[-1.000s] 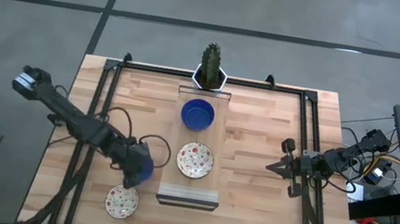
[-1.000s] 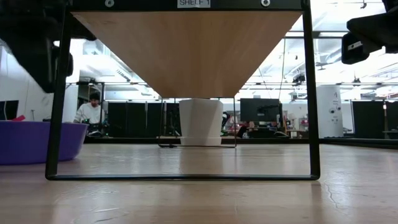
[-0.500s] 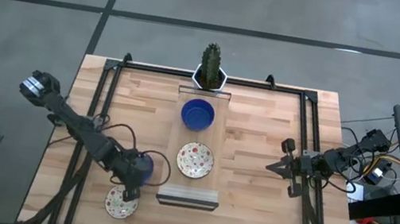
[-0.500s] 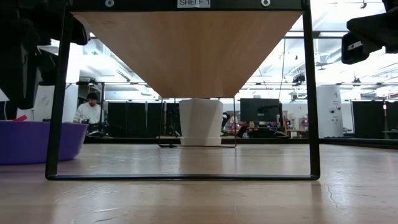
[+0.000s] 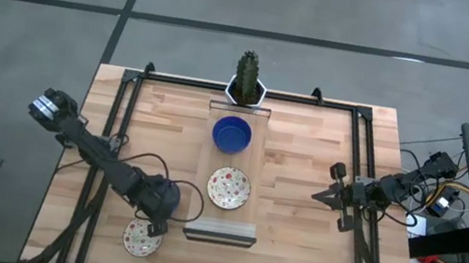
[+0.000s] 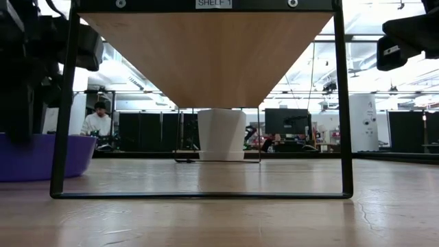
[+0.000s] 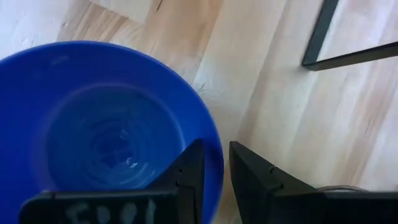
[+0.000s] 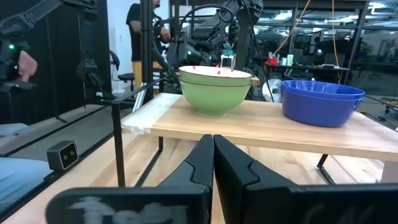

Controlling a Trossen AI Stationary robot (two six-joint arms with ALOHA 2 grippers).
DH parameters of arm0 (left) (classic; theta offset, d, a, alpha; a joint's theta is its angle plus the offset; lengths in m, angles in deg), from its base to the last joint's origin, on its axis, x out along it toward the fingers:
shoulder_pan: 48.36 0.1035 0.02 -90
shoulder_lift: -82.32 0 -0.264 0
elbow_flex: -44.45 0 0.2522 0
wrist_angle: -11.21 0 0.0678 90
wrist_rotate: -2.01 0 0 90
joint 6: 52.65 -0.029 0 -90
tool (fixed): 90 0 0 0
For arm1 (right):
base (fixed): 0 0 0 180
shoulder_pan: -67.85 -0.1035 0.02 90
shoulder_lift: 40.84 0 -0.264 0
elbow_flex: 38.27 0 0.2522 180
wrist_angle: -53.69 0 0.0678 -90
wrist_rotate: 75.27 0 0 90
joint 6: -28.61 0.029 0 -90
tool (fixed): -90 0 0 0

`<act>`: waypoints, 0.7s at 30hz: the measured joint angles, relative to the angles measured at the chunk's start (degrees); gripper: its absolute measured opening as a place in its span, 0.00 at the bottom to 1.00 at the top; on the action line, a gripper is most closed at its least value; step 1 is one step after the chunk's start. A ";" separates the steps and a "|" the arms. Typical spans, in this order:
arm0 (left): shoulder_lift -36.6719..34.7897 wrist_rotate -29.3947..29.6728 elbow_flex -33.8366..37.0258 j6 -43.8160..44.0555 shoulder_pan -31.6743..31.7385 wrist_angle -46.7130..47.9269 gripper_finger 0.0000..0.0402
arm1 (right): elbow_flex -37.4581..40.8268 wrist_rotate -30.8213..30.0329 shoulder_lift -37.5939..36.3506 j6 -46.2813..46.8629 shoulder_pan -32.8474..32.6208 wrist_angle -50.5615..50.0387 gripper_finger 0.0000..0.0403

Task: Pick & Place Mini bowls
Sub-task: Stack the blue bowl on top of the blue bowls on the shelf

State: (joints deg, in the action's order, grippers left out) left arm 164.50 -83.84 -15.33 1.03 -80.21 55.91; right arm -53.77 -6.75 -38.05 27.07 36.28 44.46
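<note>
My left gripper [image 5: 160, 207] stands over a cobalt blue mini bowl [image 5: 169, 196] on the table's near left, part open around its rim. The left half of the left wrist view is filled by this bowl [image 7: 106, 130]. In the low view the bowl [image 6: 41, 156] rests on the table by its base. A speckled cream mini bowl [image 5: 142, 238] lies on the table just nearer. On the shelf sit a blue bowl [image 5: 231, 134] and a speckled bowl [image 5: 228, 187]; the right wrist view shows these blue bowls [image 8: 320, 99] as a stack. My right gripper [image 5: 320, 196] waits shut at the right. My left gripper has the blue bowl's rim [image 7: 215, 163] between its two fingers. One finger [image 7: 189, 177] is inside the bowl and the other [image 7: 249, 180] is outside. The fingers come from above, pointing down. The bowl's base stays on the table.
A raised wooden shelf [image 5: 218, 235] on a thin black frame [image 6: 65, 137] spans the table's middle. A white hexagonal cactus pot [image 5: 246, 84] stands at its far end. Black rails run along the table's left and right sides. Bare wood lies between shelf and right arm.
My left gripper has moved down and slightly toward the table's near edge, and now covers more of the blue bowl. The bowl has stayed where it was on the table. My right arm has kept still.
</note>
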 joint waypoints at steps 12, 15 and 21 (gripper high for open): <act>0.11 0.77 0.27 -3.40 0.27 2.16 0.04 | 0.00 -0.01 0.00 0.00 0.00 0.00 0.02; 0.06 1.59 0.15 -4.57 0.26 2.33 0.02 | 0.00 -0.02 0.00 0.00 0.00 0.00 0.02; 0.07 2.09 -2.96 -4.10 0.28 13.94 0.00 | 0.00 -0.02 0.00 0.00 0.00 0.00 0.02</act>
State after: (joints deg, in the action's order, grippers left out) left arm 164.56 -81.75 -18.29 -3.06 -79.93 69.84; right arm -53.77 -6.77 -38.05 27.07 36.28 44.46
